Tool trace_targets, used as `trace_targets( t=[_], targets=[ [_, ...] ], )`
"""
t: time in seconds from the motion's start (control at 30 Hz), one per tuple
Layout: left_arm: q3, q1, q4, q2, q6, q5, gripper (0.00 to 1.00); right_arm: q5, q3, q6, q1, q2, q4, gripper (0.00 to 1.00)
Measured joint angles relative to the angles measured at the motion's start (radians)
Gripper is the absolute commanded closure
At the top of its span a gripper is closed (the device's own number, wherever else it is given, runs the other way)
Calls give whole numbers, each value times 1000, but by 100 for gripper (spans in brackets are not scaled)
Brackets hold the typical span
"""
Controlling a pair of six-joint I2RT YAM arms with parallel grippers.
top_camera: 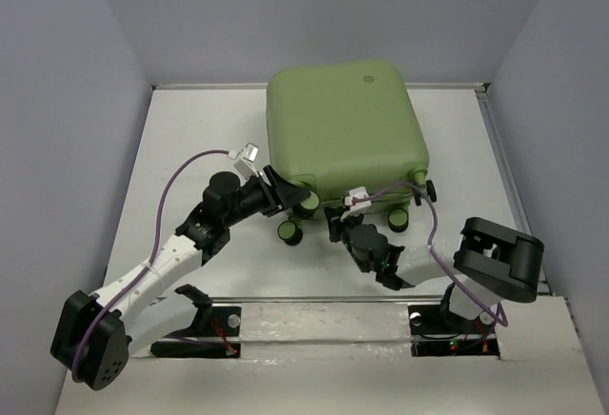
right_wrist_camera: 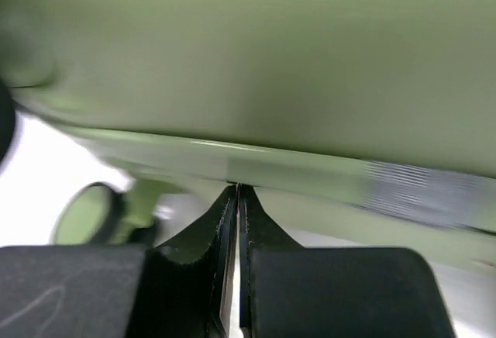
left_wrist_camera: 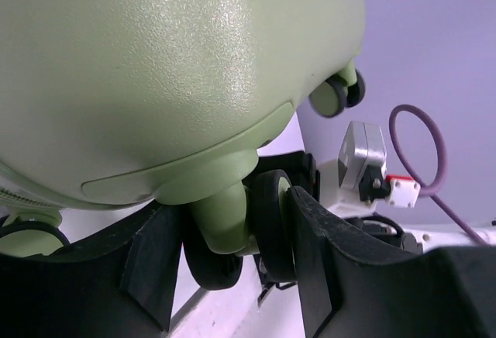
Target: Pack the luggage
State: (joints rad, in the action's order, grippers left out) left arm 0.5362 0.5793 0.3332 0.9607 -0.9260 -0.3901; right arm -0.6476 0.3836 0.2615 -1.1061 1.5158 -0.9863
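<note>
The luggage [top_camera: 347,129] is a light-green hard-shell suitcase, lying shut at the back middle of the table with its wheels toward me. My left gripper [top_camera: 288,193] is at its front left corner. In the left wrist view its fingers [left_wrist_camera: 310,237] stand on either side of a green-and-black caster wheel [left_wrist_camera: 275,222] under the shell [left_wrist_camera: 155,67], and the right finger presses on the wheel. My right gripper [top_camera: 341,217] is at the front edge. Its jaws [right_wrist_camera: 236,194] are shut, tips against the suitcase's lower rim [right_wrist_camera: 271,160], with nothing seen between them.
Other wheels stick out along the front edge [top_camera: 288,234], [top_camera: 400,217], [top_camera: 419,182]. Grey walls enclose the white table [top_camera: 190,148] on three sides. A purple cable [top_camera: 176,182] loops over the left arm, and another [top_camera: 428,234] over the right arm.
</note>
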Motion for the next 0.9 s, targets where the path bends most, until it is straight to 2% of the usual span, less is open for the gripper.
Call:
trace_targets(
  t=[0.17, 0.3, 0.53, 0.7, 0.73, 0.8, 0.83, 0.87, 0.9],
  targets=[
    [0, 0, 14, 3, 0, 20, 94, 76, 165, 20, -75, 152, -5, 93],
    [5, -19, 0, 1, 3, 26, 94, 161, 194, 107, -87, 253, -154, 93],
    [21, -37, -8, -1, -24, 39, 94, 164, 233, 165, -87, 314, -244, 93],
    [18, -37, 42, -9, -58, 137, 94, 130, 332, 197, -85, 362, -253, 93],
    [18, -33, 47, -17, -60, 157, 94, 127, 346, 199, -85, 365, -252, 78],
    [18, -22, 48, -36, -60, 182, 94, 127, 356, 203, -85, 363, -257, 53],
    [18, -18, 48, -42, -61, 184, 94, 146, 355, 210, -85, 356, -257, 44],
    [18, -6, 51, -47, -63, 179, 93, 201, 354, 220, -92, 348, -258, 29],
    [18, 11, 50, -49, -66, 176, 87, 209, 338, 228, -114, 328, -263, 23]
  ],
)
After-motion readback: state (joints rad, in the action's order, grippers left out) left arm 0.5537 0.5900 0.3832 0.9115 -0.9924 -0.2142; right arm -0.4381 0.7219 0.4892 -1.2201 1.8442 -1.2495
